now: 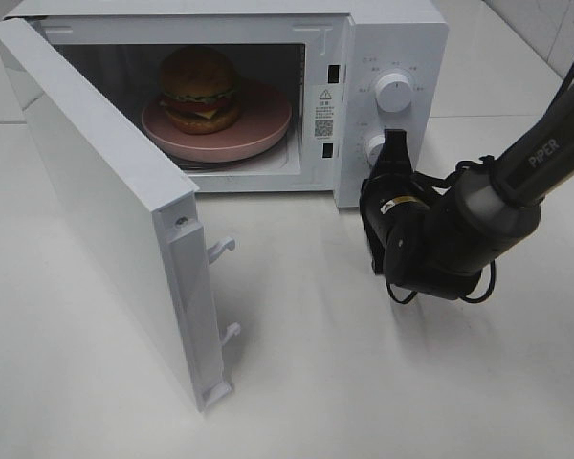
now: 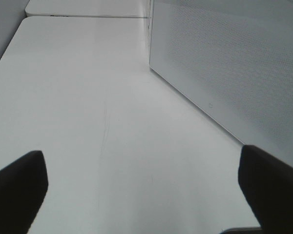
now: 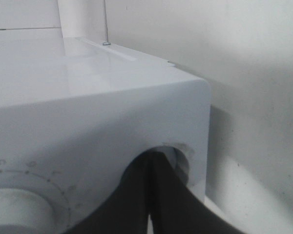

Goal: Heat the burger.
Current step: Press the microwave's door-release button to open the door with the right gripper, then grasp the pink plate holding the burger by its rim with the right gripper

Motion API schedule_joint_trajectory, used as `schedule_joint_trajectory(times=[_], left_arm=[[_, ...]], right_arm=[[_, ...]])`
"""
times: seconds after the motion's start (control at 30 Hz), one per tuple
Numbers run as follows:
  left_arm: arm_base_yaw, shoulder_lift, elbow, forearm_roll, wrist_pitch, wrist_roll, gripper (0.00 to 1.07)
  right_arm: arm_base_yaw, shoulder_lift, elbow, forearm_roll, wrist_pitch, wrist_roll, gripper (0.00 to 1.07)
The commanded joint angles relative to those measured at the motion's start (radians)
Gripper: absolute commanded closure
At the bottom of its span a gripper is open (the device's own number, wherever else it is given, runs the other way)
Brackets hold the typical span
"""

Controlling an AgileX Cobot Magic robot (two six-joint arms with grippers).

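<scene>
White tabletop (image 1: 364, 382); door (image 1: 105, 191) ajar frame-left, burger (image 1: 199, 88) inside. R claw (image 1: 393, 143) pinched closed, empty, at lower knob (image 1: 372, 149); L claw (image 2: 144, 187) spread wide, empty. Dialing w/ door ajar = prob. no heat.

A matte white table (image 1: 297, 382) filled nearly everything, its top marked by one faint thin scratch (image 2: 105, 131). At the far end a seam (image 2: 88, 17) showed a second white table (image 2: 83, 7) butted against it. Pale tiles (image 1: 555, 33) edged one corner. Light was soft and even, shadows dim and grey.
</scene>
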Motion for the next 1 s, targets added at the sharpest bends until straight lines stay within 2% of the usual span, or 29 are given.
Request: schedule_joint_trajectory(times=[0.03, 0.17, 0.37, 0.63, 0.83, 1.0], left_arm=[[0.0, -0.016, 0.003, -0.002, -0.012, 0.0, 0.08], [0.0, -0.016, 0.003, -0.002, -0.012, 0.0, 0.08], [0.0, -0.016, 0.003, -0.002, -0.012, 0.0, 0.08], [0.0, -0.016, 0.003, -0.002, -0.012, 0.0, 0.08], [0.0, -0.016, 0.003, -0.002, -0.012, 0.0, 0.08], [0.0, -0.016, 0.003, -0.002, -0.012, 0.0, 0.08]], right_arm=[[-0.041, -0.038, -0.028, -0.085, -0.135, 0.014, 1.07], [-0.041, -0.084, 0.02, -0.123, -0.01, 0.054, 1.07], [-0.041, -0.121, 0.063, -0.125, 0.059, 0.04, 1.07], [-0.041, -0.193, 0.132, -0.135, 0.197, -0.044, 1.07], [-0.041, -0.282, 0.186, -0.215, 0.312, -0.108, 1.07], [-0.041, -0.375, 0.202, -0.261, 0.488, -0.257, 1.07]])
